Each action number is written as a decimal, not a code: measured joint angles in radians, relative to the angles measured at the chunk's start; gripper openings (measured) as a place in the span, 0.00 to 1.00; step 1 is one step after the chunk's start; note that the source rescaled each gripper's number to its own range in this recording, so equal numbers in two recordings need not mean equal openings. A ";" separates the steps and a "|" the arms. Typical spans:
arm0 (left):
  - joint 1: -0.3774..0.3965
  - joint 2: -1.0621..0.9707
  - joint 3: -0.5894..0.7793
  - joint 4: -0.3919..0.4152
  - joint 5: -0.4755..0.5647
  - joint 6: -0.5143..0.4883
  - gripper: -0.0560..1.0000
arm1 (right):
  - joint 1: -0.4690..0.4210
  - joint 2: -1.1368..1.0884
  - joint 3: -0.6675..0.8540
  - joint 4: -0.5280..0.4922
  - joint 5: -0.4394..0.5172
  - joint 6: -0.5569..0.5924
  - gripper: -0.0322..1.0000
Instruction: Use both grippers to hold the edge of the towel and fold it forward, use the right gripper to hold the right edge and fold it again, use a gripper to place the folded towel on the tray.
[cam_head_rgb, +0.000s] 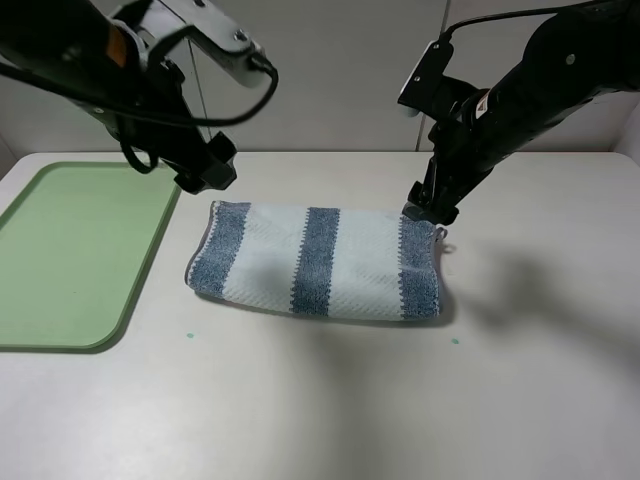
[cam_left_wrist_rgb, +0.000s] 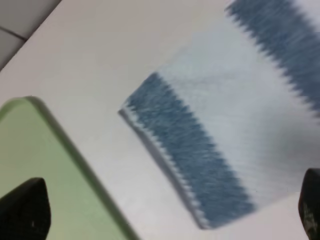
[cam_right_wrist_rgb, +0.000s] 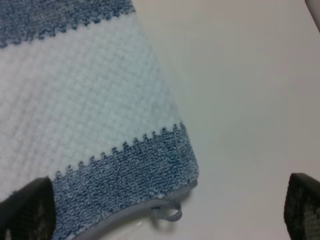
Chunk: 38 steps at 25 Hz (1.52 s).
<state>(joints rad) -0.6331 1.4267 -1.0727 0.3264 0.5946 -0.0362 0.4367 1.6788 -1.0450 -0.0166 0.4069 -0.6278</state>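
Towel (cam_head_rgb: 318, 262) lies flat mid-table, long side running 9 to 3 o'clock. Blue-grey and pale stripes face up. It looks doubled over, with the rounded fold on the near side, though the layers are hard to separate from here. Its grey hem (cam_head_rgb: 207, 235) shows along the 9 o'clock end. A small grey loop (cam_right_wrist_rgb: 170, 212) sticks out at the far 3 o'clock corner.

Tray (cam_head_rgb: 70, 250) sits at 9 o'clock of the towel, apart from it, with bare white table (cam_head_rgb: 540, 380) between.

Left gripper (cam_head_rgb: 207, 165) hangs above the towel's 10 o'clock corner. Its fingers (cam_left_wrist_rgb: 25, 210) are spread wide and hold nothing.

Right gripper (cam_head_rgb: 428, 207) hangs well above the 2 o'clock corner, jaws spread wide over the cloth and hem. The tips do not touch the cloth.
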 joint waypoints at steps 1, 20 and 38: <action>-0.004 -0.042 0.008 -0.030 0.003 -0.001 1.00 | 0.000 0.000 0.000 0.000 0.000 0.000 1.00; -0.006 -0.919 0.339 -0.224 0.134 -0.017 1.00 | 0.000 0.000 0.000 0.000 0.004 0.000 1.00; -0.006 -1.246 0.552 -0.361 0.346 0.141 1.00 | 0.000 0.000 0.000 0.000 0.015 0.040 1.00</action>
<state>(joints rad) -0.6390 0.1811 -0.5202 -0.0347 0.9409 0.1044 0.4367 1.6788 -1.0450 -0.0163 0.4221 -0.5875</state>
